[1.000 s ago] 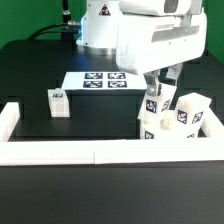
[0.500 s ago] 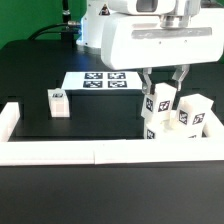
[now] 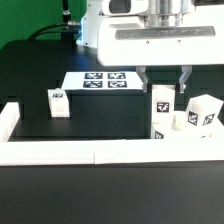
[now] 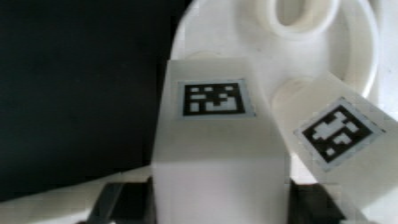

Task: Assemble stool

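My gripper (image 3: 163, 86) is clenched on a small white rectangular plastic leg block (image 3: 162, 103) with a black-and-white tag, upright over the round white plastic seat disc (image 4: 222, 40) at the exterior view's right — a second tagged leg block (image 3: 203, 112) leans just beside it, and a third leg block (image 3: 58, 102) stands well apart on the black table (image 3: 100, 118).

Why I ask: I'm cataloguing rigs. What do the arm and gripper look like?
The arm is white with smooth, rounded casings. The gripper has a wide, boxy white body, with two slim silver-grey fingers hanging from it. A small warning-triangle label and a black cable show at the arm's base.
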Action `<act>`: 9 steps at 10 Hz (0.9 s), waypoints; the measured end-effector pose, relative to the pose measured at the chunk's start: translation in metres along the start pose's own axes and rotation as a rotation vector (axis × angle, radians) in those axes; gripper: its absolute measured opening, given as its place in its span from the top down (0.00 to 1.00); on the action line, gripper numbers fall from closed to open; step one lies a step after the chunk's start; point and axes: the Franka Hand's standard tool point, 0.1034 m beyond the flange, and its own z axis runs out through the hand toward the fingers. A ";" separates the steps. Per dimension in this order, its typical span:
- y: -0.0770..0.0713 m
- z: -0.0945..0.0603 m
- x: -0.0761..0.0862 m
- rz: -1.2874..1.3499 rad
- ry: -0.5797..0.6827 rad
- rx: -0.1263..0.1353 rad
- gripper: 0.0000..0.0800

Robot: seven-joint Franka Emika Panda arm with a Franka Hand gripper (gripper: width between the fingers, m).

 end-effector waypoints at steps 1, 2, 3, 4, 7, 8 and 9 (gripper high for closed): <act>0.000 0.000 0.000 0.053 0.000 0.000 0.58; 0.001 0.000 0.000 0.125 0.000 -0.001 0.58; 0.002 0.000 0.001 0.196 0.000 -0.001 0.58; 0.002 0.000 0.000 0.350 -0.002 0.002 0.58; -0.001 0.000 0.001 0.815 -0.007 0.034 0.58; -0.002 0.001 0.003 1.011 0.015 0.087 0.58; 0.002 0.002 0.005 1.088 0.023 0.128 0.58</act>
